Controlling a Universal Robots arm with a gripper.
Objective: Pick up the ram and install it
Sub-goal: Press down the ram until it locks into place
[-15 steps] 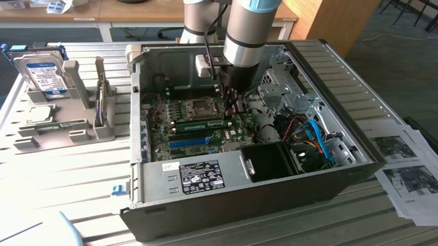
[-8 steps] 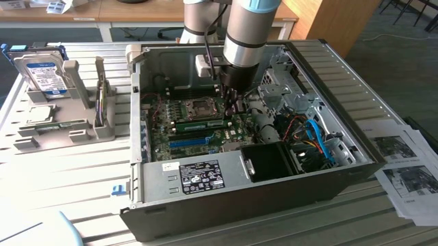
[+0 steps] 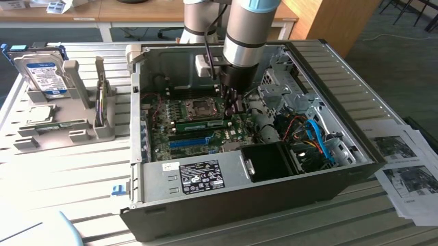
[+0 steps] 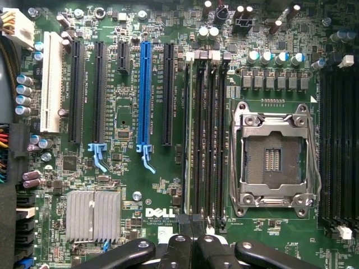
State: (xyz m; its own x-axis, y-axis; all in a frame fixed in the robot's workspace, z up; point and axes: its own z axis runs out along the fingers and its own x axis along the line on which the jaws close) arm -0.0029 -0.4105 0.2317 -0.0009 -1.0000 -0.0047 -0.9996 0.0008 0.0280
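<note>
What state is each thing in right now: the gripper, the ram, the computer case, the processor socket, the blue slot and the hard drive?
gripper: shut, at one end of the memory slots
ram: on edge in a slot beside the socket
computer case: on its side, open
processor socket: no processor in it
blue slot: empty
hard drive: upright in a grey stand

Green motherboard (image 4: 129, 112) carrying one bright blue slot (image 4: 146, 95) among black ones, a white slot (image 4: 51, 81) at its edge and a ribbed silver heatsink (image 4: 93, 216). Green ram (image 3: 200, 123), probably. Blue-labelled silver hard drive (image 3: 42, 74) on the grey rack (image 3: 55, 136).
</note>
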